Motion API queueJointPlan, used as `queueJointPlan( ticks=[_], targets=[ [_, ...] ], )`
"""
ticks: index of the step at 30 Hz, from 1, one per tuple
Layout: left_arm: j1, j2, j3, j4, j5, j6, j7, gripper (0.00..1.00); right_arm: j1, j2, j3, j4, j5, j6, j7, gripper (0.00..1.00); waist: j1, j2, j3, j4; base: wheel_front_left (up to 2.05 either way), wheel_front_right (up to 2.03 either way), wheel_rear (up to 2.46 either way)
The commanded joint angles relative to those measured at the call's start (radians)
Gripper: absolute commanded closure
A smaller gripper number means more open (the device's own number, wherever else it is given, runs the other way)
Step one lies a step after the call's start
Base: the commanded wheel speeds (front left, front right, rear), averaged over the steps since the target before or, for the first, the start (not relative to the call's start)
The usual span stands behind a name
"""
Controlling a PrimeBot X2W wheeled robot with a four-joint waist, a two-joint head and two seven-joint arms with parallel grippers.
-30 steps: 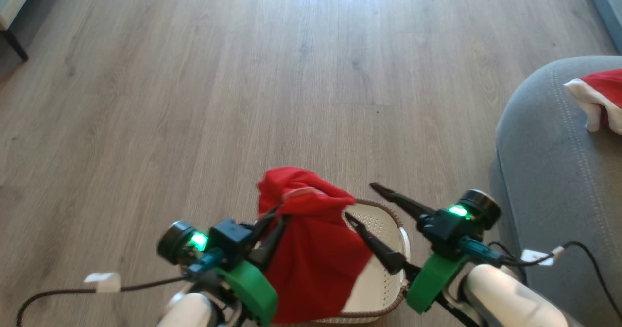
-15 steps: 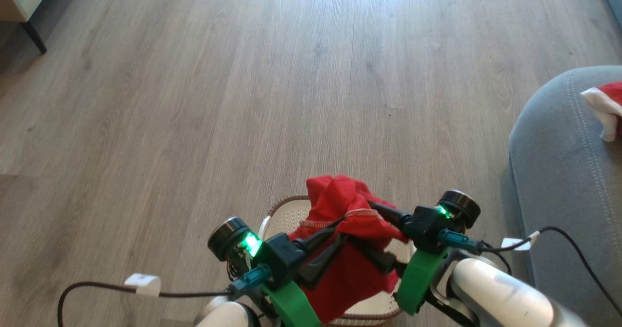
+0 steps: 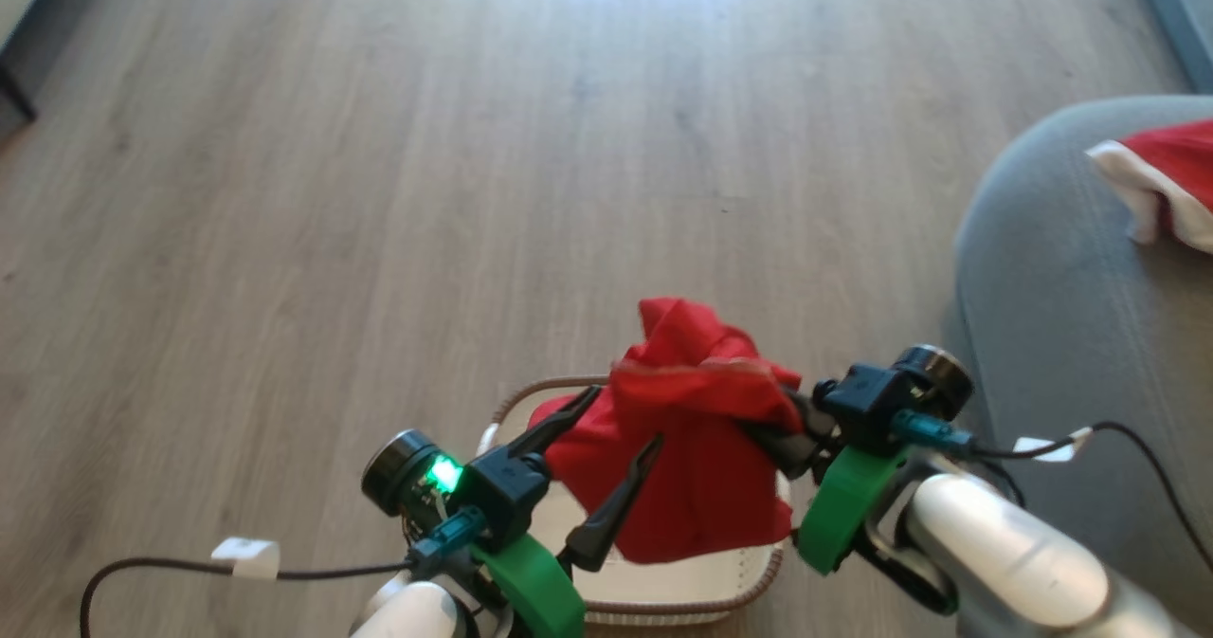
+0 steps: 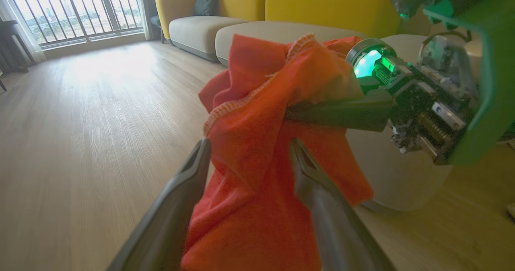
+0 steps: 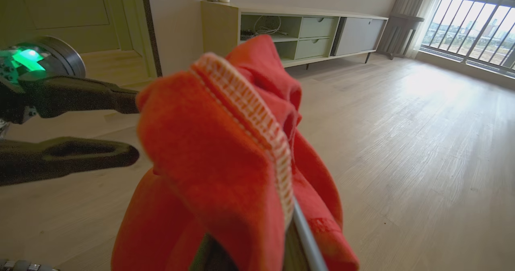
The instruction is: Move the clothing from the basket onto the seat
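A plain red piece of clothing (image 3: 697, 429) hangs bunched above the cream basket (image 3: 663, 608), which stands on the floor under both arms. My right gripper (image 3: 782, 429) is shut on the upper right of this clothing, its fingertips buried in the folds. My left gripper (image 3: 616, 425) is open, one finger on each side of the cloth's left part (image 4: 249, 146) without pinching it. In the right wrist view the clothing (image 5: 225, 150) drapes over my own fingers, and the left gripper (image 5: 134, 128) stands open beside it. A second red piece with white trim (image 3: 1161, 173) lies on the grey seat (image 3: 1042, 287) at right.
Bare wooden floor (image 3: 474, 192) stretches ahead and to the left. A dark furniture leg (image 3: 14, 98) is at the far left edge. Cables trail from both wrists. A yellow sofa (image 4: 322, 1) and a low sideboard (image 5: 301, 33) stand farther off.
The left gripper has opened and let go of the red clothing. The right gripper has shut on it. The head camera has shifted between frames.
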Motion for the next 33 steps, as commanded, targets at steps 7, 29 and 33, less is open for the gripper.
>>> queueJointPlan(
  ticks=[7,29,33],
  targets=[
    [-0.032,-0.038,0.030,0.058,-0.013,0.018,-0.062,0.00,0.027,-0.050,-0.105,-0.063,-0.017,0.000,-0.007,1.00,0.0000,0.0000,0.031,-0.184,0.00,0.00,0.00],
    [-0.086,-0.116,-0.017,0.153,0.015,0.001,-0.099,0.00,0.131,-0.069,-0.383,-0.108,-0.073,0.000,-0.007,1.00,0.0000,0.0000,0.097,-0.376,0.00,0.00,0.00],
    [-0.103,-0.118,-0.014,0.151,0.021,0.001,-0.099,0.00,0.126,-0.041,-0.454,-0.108,-0.061,0.000,-0.007,1.00,0.0000,0.0000,0.132,-0.361,0.00,0.00,0.00]
  ],
)
